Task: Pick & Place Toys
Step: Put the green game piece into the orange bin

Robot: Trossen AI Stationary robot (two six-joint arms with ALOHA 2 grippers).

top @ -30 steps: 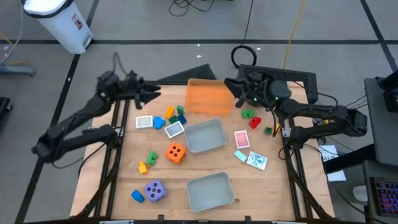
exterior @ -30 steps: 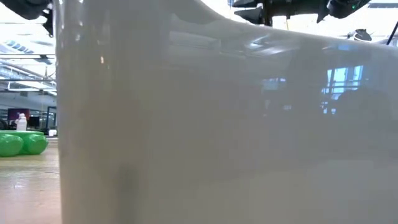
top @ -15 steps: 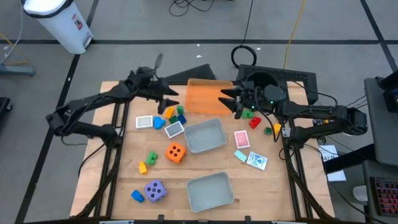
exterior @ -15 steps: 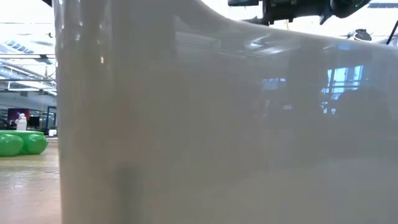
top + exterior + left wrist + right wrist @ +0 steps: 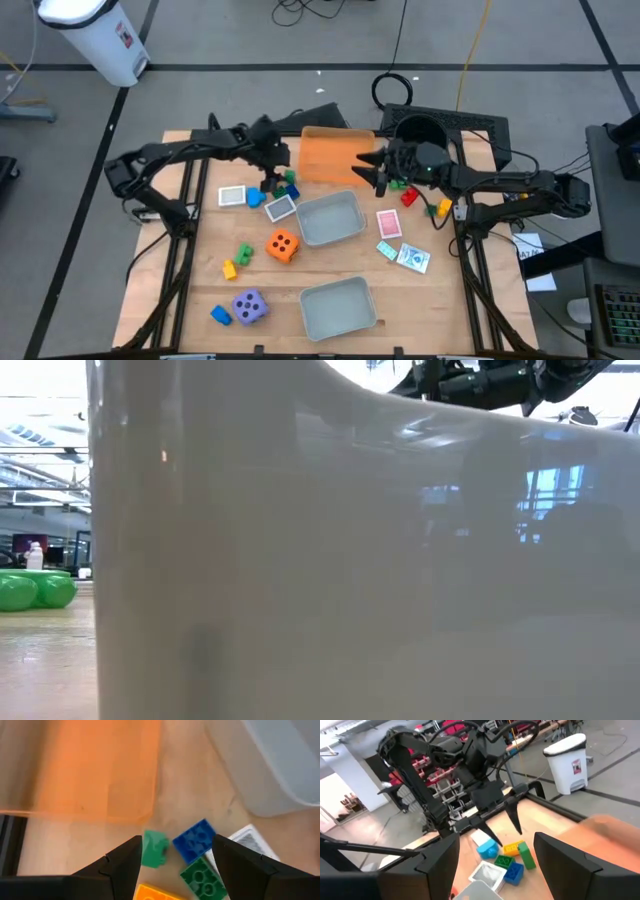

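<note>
A heap of small bricks, blue (image 5: pixel 195 840), green (image 5: pixel 154 849) and yellow (image 5: pixel 156 893), lies on the wood (image 5: pixel 282 186) beside the orange tray (image 5: pixel 335 155). My left gripper (image 5: pixel 272 170) (image 5: pixel 176 840) hangs open just above this heap, slanting down, its fingers on either side of the blue and green bricks without touching them. My right gripper (image 5: pixel 368 170) (image 5: pixel 496 838) is open and level at the orange tray's right edge, holding nothing. An orange die (image 5: pixel 283 245) and a purple die (image 5: pixel 249 306) sit on the table, with cards (image 5: pixel 388 223) around them.
Two clear grey trays (image 5: pixel 330 218) (image 5: pixel 338 305) stand mid-table and near the front edge. Red (image 5: pixel 408 195), green (image 5: pixel 433 210) and yellow bricks lie right of the orange tray. A black pot (image 5: pixel 415 128) stands at the far right. A tray wall (image 5: pixel 350 560) fills the low view.
My left gripper has swung from the table's far left corner toward the right and down to the brick heap, tipping from level to slanting down and rolling. My right gripper has sunk a little beside the orange tray's right edge.
</note>
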